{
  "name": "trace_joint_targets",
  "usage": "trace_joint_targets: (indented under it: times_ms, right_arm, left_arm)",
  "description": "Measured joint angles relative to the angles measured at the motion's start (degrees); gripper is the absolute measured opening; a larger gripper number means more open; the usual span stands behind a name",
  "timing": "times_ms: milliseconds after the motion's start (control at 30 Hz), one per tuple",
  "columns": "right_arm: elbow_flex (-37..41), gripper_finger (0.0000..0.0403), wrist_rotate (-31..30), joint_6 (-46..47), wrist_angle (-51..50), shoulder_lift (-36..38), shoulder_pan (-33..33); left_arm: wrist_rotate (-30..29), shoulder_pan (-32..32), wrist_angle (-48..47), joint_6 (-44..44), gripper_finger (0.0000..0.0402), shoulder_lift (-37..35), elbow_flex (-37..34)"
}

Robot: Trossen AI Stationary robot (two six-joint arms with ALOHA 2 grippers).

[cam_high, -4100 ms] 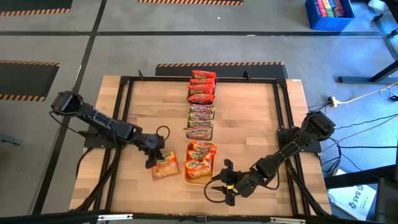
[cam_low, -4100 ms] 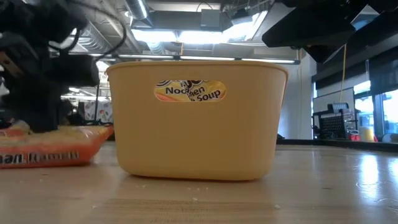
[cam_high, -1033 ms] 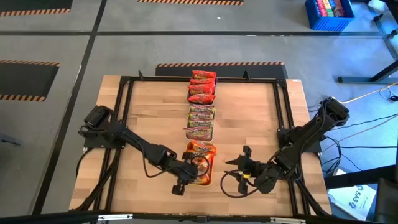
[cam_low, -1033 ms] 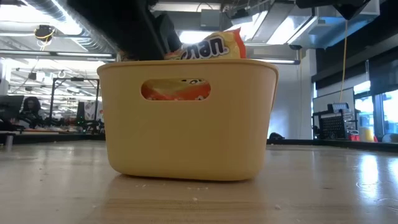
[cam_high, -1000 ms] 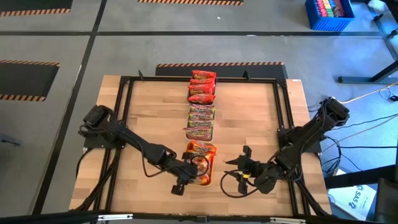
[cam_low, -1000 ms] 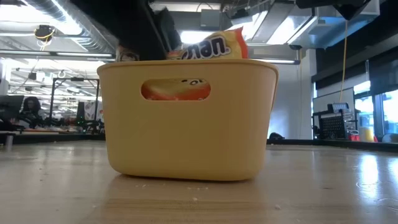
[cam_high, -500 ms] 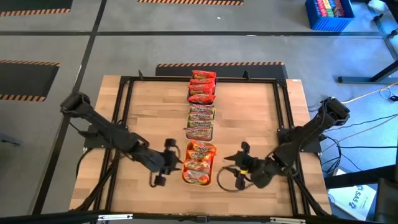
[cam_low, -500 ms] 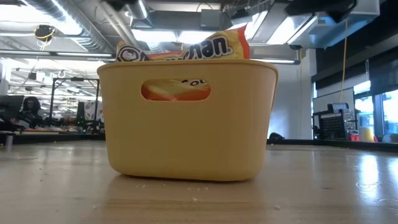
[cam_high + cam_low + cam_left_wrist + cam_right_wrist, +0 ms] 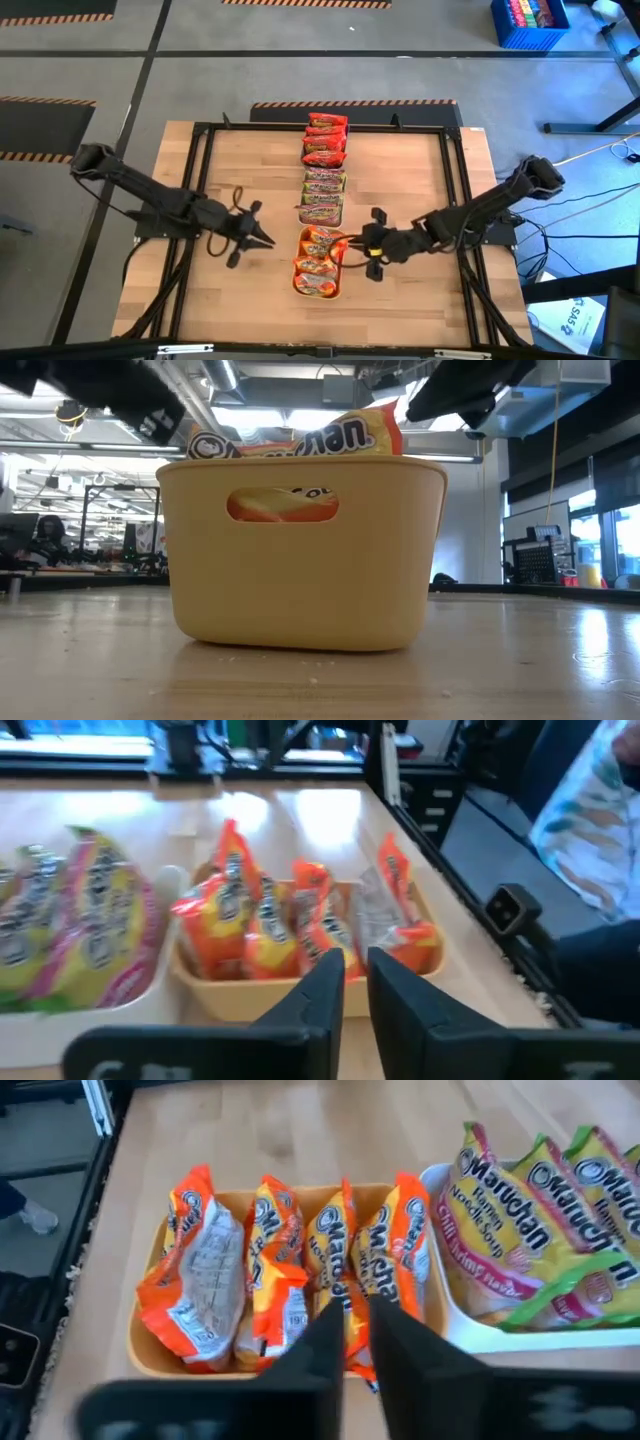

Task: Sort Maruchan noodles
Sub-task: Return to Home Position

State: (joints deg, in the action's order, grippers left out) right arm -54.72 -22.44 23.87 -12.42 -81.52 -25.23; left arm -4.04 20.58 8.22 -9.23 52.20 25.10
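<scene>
Jaws on both arms seem nearly closed, empty, flanking the yellow bin [image 9: 300,585].

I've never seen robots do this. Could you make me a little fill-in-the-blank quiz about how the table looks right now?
1. The yellow bin holds only ____ noodle packets.
2. Seen from above, the green-and-yellow packets sit ____ the red packets and the yellow bin.
3. The left pincer and the right pincer flank the yellow bin, and each holds ____.

Missing words: orange; between; nothing.
</scene>
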Motion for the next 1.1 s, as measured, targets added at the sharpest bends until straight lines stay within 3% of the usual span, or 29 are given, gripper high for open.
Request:
trace_joint_targets:
  times_ms: [100, 400, 533, 667, 867, 1100]
  right_arm:
    - [3.93, 0.0007, 1.32, -2.49, 3.5, 3.02, 1.23]
    - [23.25, 0.0028, 11.09, -12.17, 24.0, 17.9, 7.94]
    - [32.15, 0.0028, 17.29, -12.27, 32.53, 24.8, 12.27]
    - [40.53, 0.0028, 19.09, -11.86, 38.86, 32.82, 14.15]
    - [47.45, 0.0028, 18.02, -10.3, 39.1, 46.67, 14.42]
    - [50.79, 0.0028, 18.13, -8.99, 31.09, 60.26, 14.4]
  left_arm:
    - [0.11, -2.52, 2.26, 1.35, 0.0022, -4.6, -4.42]
    - [0.33, -9.21, 4.1, 3.11, 0.0003, -12.06, -10.44]
    - [0.43, -12.53, 7.86, 3.66, 0.0002, -14.64, -13.41]
    - [0.59, -15.78, 8.22, 3.59, 0.0001, -18.97, -15.63]
    - [0.81, -18.27, 8.16, 3.39, 0.0002, -25.77, -19.18]
    - [0.8, -18.61, 8.1, 1.81, 0.0002, -33.01, -23.93]
